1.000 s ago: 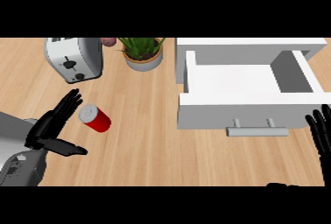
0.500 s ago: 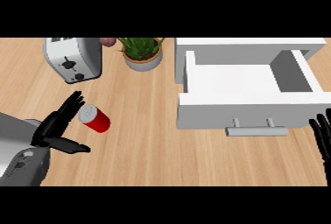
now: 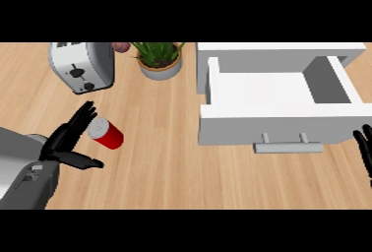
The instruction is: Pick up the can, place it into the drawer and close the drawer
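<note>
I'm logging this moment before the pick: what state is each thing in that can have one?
Red can: standing upright on the counter, not held.
Drawer: pulled open, nothing visible inside.
Left hand: open, fingers straight beside the can.
Right hand: open, resting at the right edge.
Toaster: nothing visible in its slots.

Red cylindrical can [image 3: 109, 135] with silver top; white open drawer [image 3: 280, 103], grey bar handle [image 3: 288, 147]; silver metal toaster [image 3: 82, 65]; green potted plant [image 3: 158, 52]; light wood-grain counter [image 3: 174, 167]; black left hand [image 3: 69, 140].
</note>
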Action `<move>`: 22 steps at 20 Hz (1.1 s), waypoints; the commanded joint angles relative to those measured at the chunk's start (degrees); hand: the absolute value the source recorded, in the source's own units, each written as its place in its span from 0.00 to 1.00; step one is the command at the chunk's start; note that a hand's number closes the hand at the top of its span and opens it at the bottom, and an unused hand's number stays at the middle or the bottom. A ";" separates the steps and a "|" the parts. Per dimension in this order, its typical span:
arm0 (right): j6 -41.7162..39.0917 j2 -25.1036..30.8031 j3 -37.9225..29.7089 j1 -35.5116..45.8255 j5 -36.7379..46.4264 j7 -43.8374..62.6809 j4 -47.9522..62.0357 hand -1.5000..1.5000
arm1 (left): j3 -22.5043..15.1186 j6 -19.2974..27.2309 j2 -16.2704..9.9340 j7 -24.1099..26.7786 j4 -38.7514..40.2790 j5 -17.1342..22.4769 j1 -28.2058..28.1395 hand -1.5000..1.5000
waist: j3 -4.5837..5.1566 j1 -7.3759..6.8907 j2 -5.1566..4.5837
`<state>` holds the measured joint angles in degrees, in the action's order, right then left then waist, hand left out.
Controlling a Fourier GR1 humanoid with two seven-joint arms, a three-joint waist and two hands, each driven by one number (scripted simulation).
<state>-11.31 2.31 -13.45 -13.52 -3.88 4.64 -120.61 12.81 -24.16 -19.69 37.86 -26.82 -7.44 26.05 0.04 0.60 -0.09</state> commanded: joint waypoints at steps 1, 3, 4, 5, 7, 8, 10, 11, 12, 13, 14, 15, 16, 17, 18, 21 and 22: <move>-0.20 0.26 -0.20 0.20 -0.69 3.38 -2.78 0.00 | -1.23 0.09 1.64 -1.13 -4.43 0.53 -3.10 0.00 | -0.04 -0.39 0.13; 0.68 -2.21 2.31 -2.32 2.18 1.44 -3.68 0.00 | -1.16 1.87 0.61 6.01 5.79 -2.51 0.36 0.00 | 0.02 0.18 -0.06; -0.56 0.21 -1.69 0.04 -1.45 0.95 -1.07 0.00 | -0.67 1.76 1.47 -0.12 1.81 -0.46 1.68 0.00 | -0.02 -0.12 0.04; 0.51 -0.13 0.84 0.87 0.16 5.20 -3.39 0.00 | 0.19 1.63 0.59 5.00 9.58 -1.66 5.38 0.00 | 0.06 0.49 -0.21; 0.57 -2.01 1.84 -0.71 2.27 1.12 -1.92 0.00 | 0.11 3.00 1.31 4.10 8.05 -1.30 5.07 0.00 | 0.01 0.17 -0.07; -0.11 -0.97 0.82 -0.56 1.35 1.87 -2.18 0.00 | -0.20 2.88 1.96 3.80 8.66 -1.48 5.53 0.00 | 0.01 0.19 -0.07; 0.74 -2.09 2.15 0.35 2.77 1.03 -1.86 0.00 | 0.28 1.34 0.68 1.99 7.63 -0.52 5.96 0.00 | -0.01 0.00 -0.02; -0.95 -2.24 1.50 -3.52 2.02 -2.60 -0.31 0.00 | 0.17 2.68 1.34 4.99 12.13 -1.81 6.63 0.00 | 0.03 0.52 -0.18; -0.92 -2.25 2.32 -4.03 3.02 -2.31 -1.63 0.00 | 0.09 1.10 0.82 3.74 11.06 -1.46 7.78 0.00 | 0.02 0.42 -0.13; 0.18 -0.16 -0.22 1.45 1.34 1.98 -0.52 0.00 | -0.44 2.51 1.39 3.70 11.09 -2.02 7.08 0.00 | 0.01 0.18 -0.12; -0.31 -2.25 1.09 -1.48 2.36 -2.24 0.25 0.00 | -0.25 2.87 2.65 2.59 9.47 -1.16 6.83 0.00 | -0.01 0.09 -0.04; 0.59 -2.26 2.22 -0.99 2.45 1.53 -3.47 0.00 | 0.30 4.63 3.10 3.18 12.76 -1.64 9.75 0.00 | 0.04 0.56 -0.20; 0.21 -2.28 3.60 -4.57 2.70 -4.59 -1.09 0.00 | -0.53 3.66 3.32 3.22 12.20 -2.13 8.96 0.00 | 0.02 0.50 -0.14; 0.86 -2.10 3.69 1.15 3.46 1.51 -1.36 0.00 | -1.27 6.05 4.92 6.46 12.02 -3.09 7.14 0.00 | 0.03 0.28 -0.19; 0.46 -2.29 3.51 -1.87 1.69 1.82 -3.58 0.00 | -0.57 2.70 2.54 4.68 13.98 -2.67 10.32 0.00 | 0.05 0.67 -0.25; -0.70 -2.26 1.26 -2.04 0.88 -2.06 -0.61 0.00 | -1.29 1.43 2.88 4.37 12.31 -2.80 10.00 0.00 | 0.00 0.29 -0.11; -1.53 -1.18 -0.80 -2.18 -0.02 -3.19 0.65 0.00 | -1.13 2.50 4.10 4.03 10.57 -2.11 9.05 0.00 | -0.02 0.09 -0.03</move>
<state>-11.99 0.88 -12.60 -15.26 -3.08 3.67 -121.75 11.94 -20.75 -16.21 42.17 -14.74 -9.90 34.94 0.07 0.98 -0.23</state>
